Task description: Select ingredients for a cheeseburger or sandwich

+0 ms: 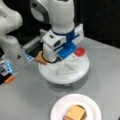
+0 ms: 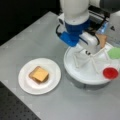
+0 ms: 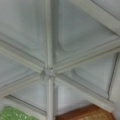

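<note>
Stack (image 2: pixel 39 74) set on plate (image 2: pixel 25 85), at a front view's left of divided tray (image 2: pixel 82 75); disc (image 2: pixel 110 72) and bread (image 2: pixel 102 40) held in tray compartments.

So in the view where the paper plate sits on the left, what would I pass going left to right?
White paper plate carrying the cheese-topped stack → white divided tray → red disc. The green piece lies near that same right edge, farther back. The arm hides the gripper.

The white Panda arm (image 1: pixel 60 15) reaches steeply down in both front views, its wrist bent low. The gripper (image 1: pixel 53 53), mostly hidden beneath blue-trimmed housing, points downward; its fingers are unseen.
</note>
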### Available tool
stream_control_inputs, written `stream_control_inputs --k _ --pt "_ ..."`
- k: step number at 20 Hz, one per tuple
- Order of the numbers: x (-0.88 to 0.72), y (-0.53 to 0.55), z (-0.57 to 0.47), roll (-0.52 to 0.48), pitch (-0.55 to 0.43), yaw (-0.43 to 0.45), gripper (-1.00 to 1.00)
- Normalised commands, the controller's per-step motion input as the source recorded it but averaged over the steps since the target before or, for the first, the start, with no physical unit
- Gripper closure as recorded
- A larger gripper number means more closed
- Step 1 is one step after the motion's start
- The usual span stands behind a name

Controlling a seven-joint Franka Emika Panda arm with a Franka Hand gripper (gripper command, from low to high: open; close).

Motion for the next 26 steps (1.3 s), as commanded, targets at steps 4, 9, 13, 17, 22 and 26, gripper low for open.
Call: stream_control_inputs --k 4,9,13,17,22,26 --pt "-0.01 0.14 -0.1 -0.088 -0.059 -0.003 -1.0" --pt "-0.07 0.12 -0.11 -0.065 -0.067 -0.016 -1.0" --pt "-0.19 0.17 -0.16 -0.06 -0.088 -0.04 -1.0" --pt "-0.22 0.17 -0.15 -0.064 -0.113 -0.045 -1.0" --pt "-0.23 0.12 -0.19 -0.084 -0.158 -0.026 -1.0" --pt "-0.25 0.08 -0.26 -0.092 -0.196 -0.003 -1.0"
